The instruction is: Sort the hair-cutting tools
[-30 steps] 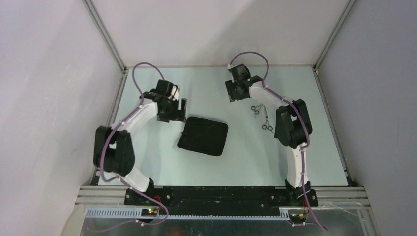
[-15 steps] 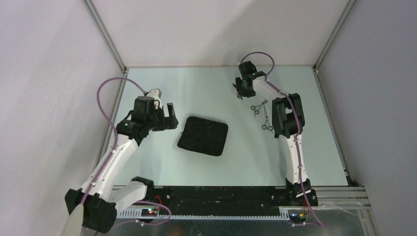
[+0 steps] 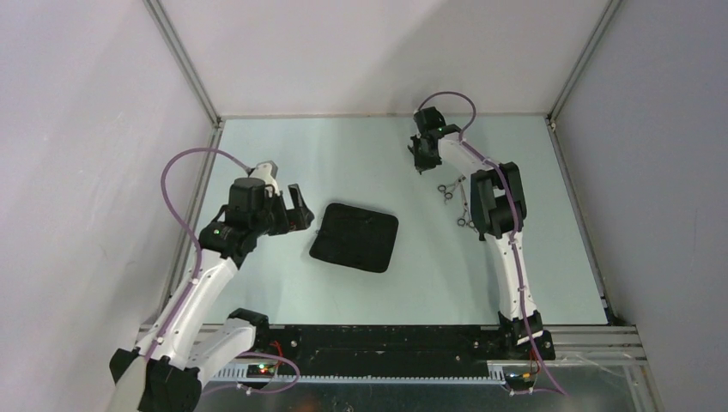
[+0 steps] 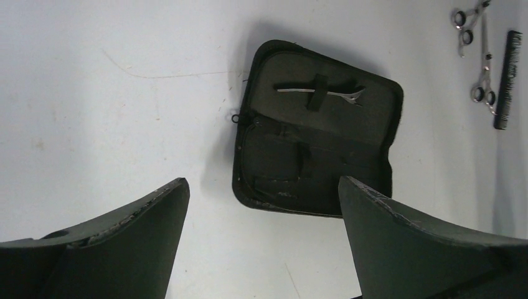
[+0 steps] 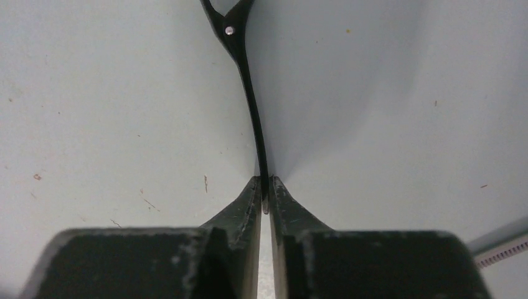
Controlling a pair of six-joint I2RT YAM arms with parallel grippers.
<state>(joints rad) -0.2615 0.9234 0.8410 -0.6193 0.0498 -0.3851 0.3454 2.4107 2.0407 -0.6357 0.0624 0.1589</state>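
Observation:
A thin black clip [image 5: 249, 81] lies on the table, and my right gripper [image 5: 264, 184] is shut on its near end at the far middle of the table [image 3: 421, 163]. Just right of it are two silver scissors [image 3: 445, 190] [image 3: 466, 216]; in the left wrist view they lie [image 4: 468, 25] [image 4: 484, 81] beside a black comb [image 4: 507, 78]. My left gripper [image 4: 261, 184] hangs open over bare table, left of the black case [image 3: 354, 238], with nothing between its fingers. The case lies unzipped, a silver clip [image 4: 317, 93] tucked under its strap.
The open black case [image 4: 317, 149] lies mid-table. Metal frame rails [image 3: 185, 64] and the enclosure walls border the table on the left, right and back. My right arm's forearm [image 3: 494, 202] crosses over the comb's spot in the top view.
My right gripper moved slightly right and closed on the black clip. My left arm rose and now hovers open, left of the case.

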